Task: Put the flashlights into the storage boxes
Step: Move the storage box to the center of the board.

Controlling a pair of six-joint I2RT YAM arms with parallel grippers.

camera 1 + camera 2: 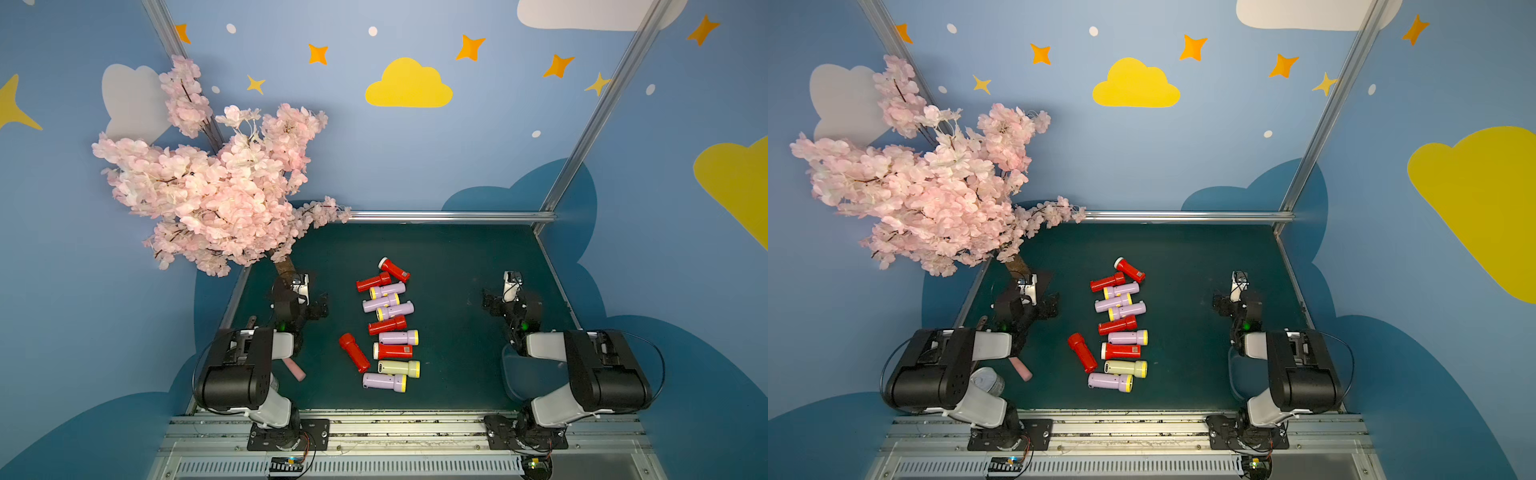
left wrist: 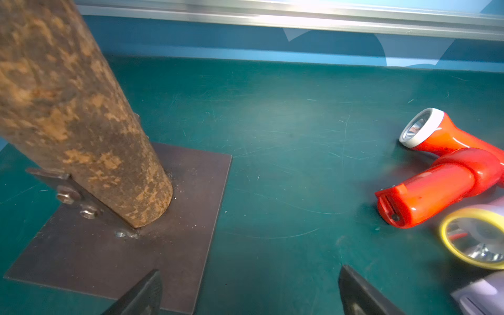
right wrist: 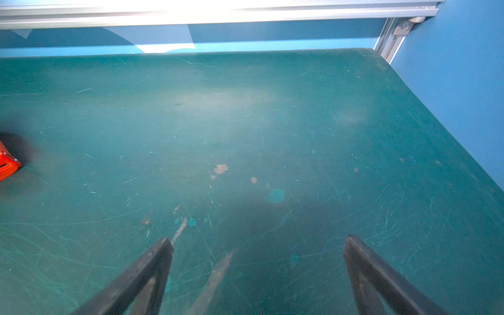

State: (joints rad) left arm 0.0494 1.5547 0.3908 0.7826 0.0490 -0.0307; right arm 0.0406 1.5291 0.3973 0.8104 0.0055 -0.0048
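Observation:
Several flashlights lie in a column down the middle of the green mat: red ones, lilac ones with yellow head rings and a cream-yellow one. One red flashlight lies apart, left of the column. Two red flashlights show in the left wrist view. The blue-grey storage box sits at the near right, mostly hidden under the right arm. My left gripper is open and empty, left of the column. My right gripper is open over bare mat, right of it.
A pink blossom tree overhangs the far left; its trunk stands on a metal base plate just beside the left gripper. A pink-handled scoop and a tin can lie under the left arm. An aluminium rail bounds the back.

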